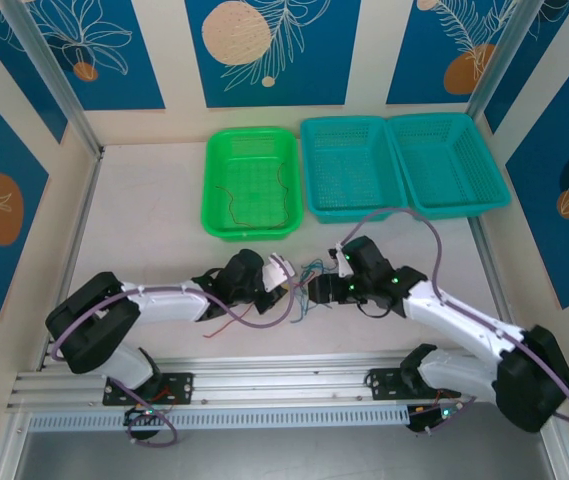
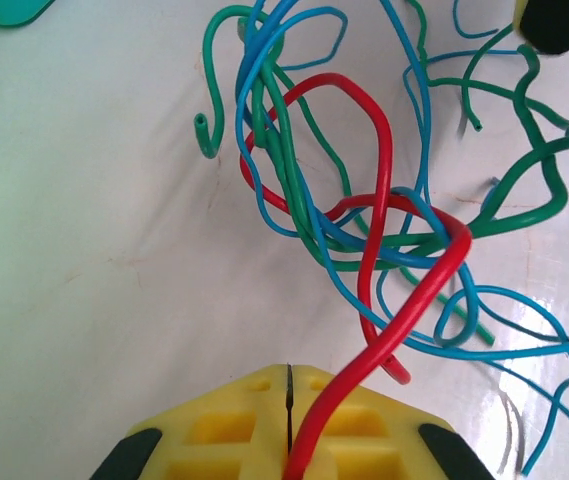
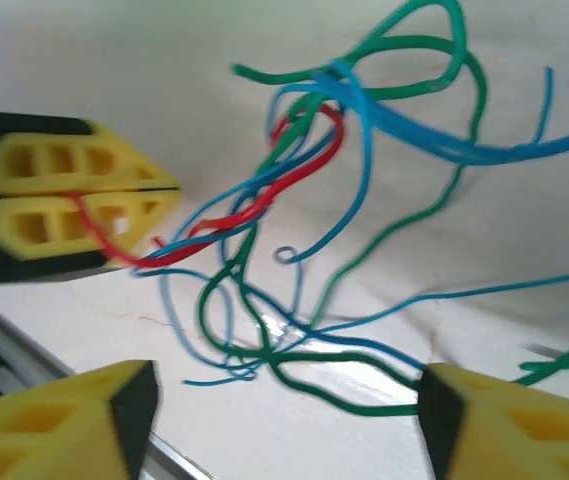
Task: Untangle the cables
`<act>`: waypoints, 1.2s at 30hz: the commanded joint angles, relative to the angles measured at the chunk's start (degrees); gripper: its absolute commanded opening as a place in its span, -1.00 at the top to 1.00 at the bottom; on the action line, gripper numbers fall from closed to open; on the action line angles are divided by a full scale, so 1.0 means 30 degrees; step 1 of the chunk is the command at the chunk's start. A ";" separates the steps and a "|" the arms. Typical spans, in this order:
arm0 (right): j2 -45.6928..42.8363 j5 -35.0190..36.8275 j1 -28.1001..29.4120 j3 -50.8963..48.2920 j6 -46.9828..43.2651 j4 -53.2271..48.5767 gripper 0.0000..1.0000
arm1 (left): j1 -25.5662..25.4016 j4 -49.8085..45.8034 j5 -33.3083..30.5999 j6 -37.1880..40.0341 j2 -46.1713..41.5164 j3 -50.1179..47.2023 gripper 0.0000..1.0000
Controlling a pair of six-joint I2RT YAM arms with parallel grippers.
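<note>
A knot of red [image 2: 374, 150], blue [image 2: 419, 110] and green [image 2: 524, 190] cables lies on the white table between my two grippers, seen from above as a small tangle [image 1: 309, 285]. My left gripper [image 2: 290, 375] is shut, with the red cable running out from the seam of its yellow fingers. The right wrist view shows that same left gripper [image 3: 169, 190] closed on the red strand. My right gripper [image 3: 284, 415] stands open over the tangle, a green cable [image 3: 364, 395] reaching its right finger. From above, the left gripper [image 1: 280, 268] and right gripper [image 1: 336, 262] face each other closely.
A green basket [image 1: 207, 190] at the back holds one thin red-brown cable [image 1: 254, 205]. Two teal baskets [image 1: 307, 165] [image 1: 494, 170] stand to its right. A metal rail [image 1: 284, 385] runs along the near edge. Thick purple arm cables loop beside both arms.
</note>
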 commanded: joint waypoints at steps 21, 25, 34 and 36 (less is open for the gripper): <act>0.7545 0.7092 0.3252 0.1075 0.0262 0.3452 1.00 | 0.0382 0.0288 -0.1255 -0.2636 -0.3328 -0.1572 1.00; 0.6326 0.7259 0.1579 -0.0410 0.4117 0.2293 1.00 | 0.1654 -0.1092 -0.3000 -0.4065 -0.6508 -0.3107 1.00; 0.2084 0.4146 -0.4271 -0.3554 0.7519 0.2028 1.00 | 0.5723 -0.5700 -0.4987 -0.7347 -1.3549 -0.5176 1.00; 0.1466 0.4414 -0.4616 -0.3197 0.7427 0.1116 1.00 | 0.5742 -0.5898 -0.4929 -0.7384 -1.3699 -0.5206 1.00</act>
